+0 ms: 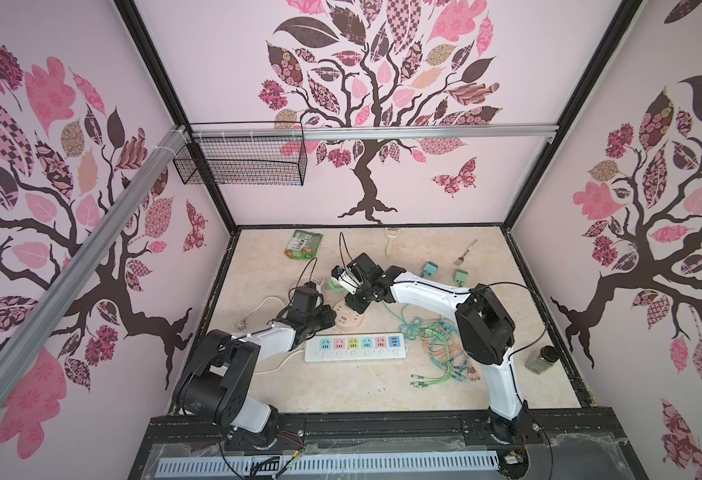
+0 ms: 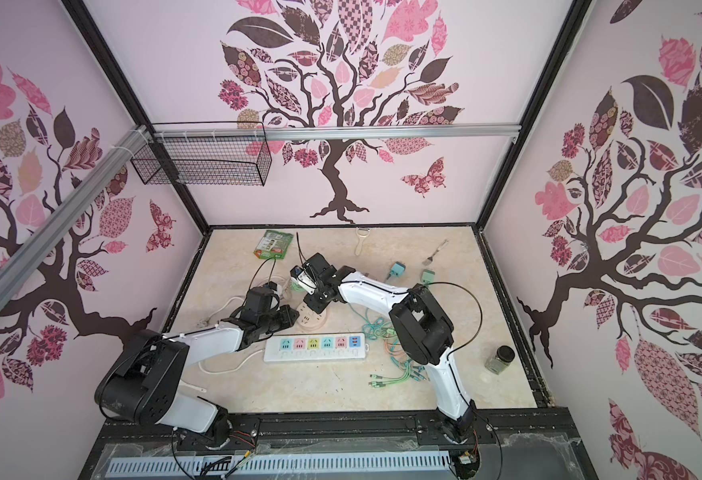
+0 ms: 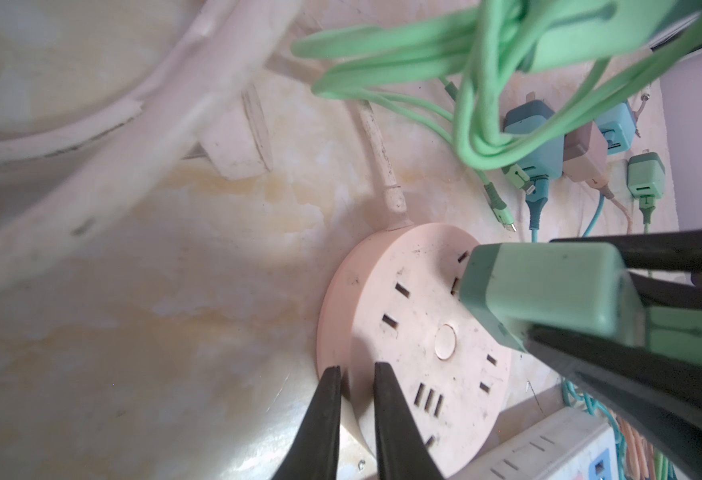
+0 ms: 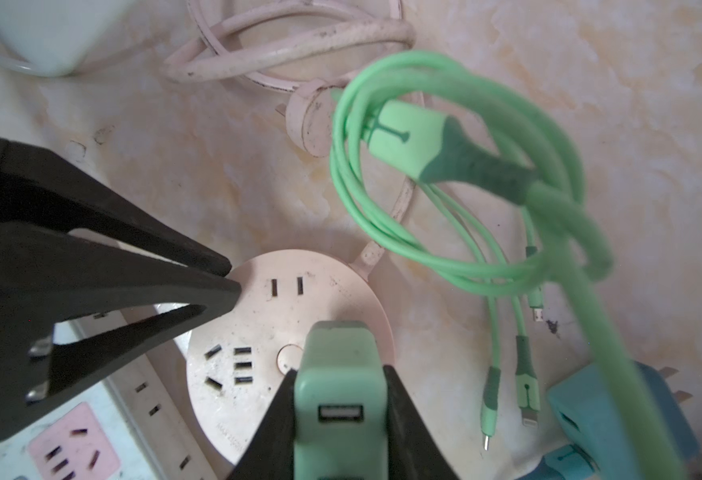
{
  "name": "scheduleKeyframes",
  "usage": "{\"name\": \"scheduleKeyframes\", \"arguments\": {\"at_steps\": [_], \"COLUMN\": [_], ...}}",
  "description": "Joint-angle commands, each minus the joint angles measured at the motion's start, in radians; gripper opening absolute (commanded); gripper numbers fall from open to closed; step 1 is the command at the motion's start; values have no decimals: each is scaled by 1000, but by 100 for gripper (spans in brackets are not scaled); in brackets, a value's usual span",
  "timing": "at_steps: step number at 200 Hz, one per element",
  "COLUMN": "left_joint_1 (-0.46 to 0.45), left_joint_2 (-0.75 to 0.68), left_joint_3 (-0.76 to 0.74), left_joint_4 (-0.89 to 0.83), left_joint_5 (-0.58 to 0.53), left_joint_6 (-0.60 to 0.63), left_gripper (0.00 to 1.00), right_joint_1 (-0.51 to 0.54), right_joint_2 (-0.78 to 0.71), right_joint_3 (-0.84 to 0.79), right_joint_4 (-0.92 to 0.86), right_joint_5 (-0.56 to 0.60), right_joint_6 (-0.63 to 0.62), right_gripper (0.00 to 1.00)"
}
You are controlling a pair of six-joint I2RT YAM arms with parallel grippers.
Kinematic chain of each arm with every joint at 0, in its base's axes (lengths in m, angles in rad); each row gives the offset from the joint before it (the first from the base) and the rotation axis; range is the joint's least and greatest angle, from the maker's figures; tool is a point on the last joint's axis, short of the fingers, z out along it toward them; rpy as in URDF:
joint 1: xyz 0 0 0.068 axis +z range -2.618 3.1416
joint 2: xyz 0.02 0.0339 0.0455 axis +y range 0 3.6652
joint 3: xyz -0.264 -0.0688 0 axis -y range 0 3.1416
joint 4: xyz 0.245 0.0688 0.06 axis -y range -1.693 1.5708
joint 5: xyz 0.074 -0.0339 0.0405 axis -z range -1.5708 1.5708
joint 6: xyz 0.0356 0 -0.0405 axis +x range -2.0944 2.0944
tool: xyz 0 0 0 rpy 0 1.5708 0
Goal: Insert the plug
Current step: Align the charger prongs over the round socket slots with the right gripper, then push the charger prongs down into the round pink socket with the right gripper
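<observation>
- Right wrist view: green plug clamped in right gripper, face against round pink socket.
- Left gripper part shut, holding socket rim.
- Probably nearly done; full seating unclear, release left.

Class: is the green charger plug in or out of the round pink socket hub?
Cannot tell: green charger plug meets round pink hub; prongs hidden.
</observation>
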Motion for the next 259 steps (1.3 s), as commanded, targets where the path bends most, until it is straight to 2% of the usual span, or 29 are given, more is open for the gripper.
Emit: {"name": "scheduleKeyframes", "arguments": {"at_steps": [1, 81, 106, 156, 259], "left_joint_1": [8, 11, 11, 12, 19], "left_joint_2": [-12, -15, -18, -30, -71], "left_joint_3": [-32, -29, -29, -36, -62], "left_joint_4": [-37, -36, -37, -36, -21], "left_joint_5": [-15, -10, -10, -13, -6], "left_joint_6": [-1, -5, -7, -8, -18], "left_gripper": [18, 18, 18, 17, 17], "right_joint_1": [-6, -3, 6, 6, 6], "right_joint_2": [94, 115, 130, 123, 114], "right_joint_3": [-24, -21, -13, -44, -84], "right_joint_4": [-70, -98, -114, -99, -76], "right_joint_5": [75, 110, 161, 117, 107], "right_joint_6": [-13, -15, -21, -3, 10], "right_gripper": [28, 28, 28, 28, 29]}}
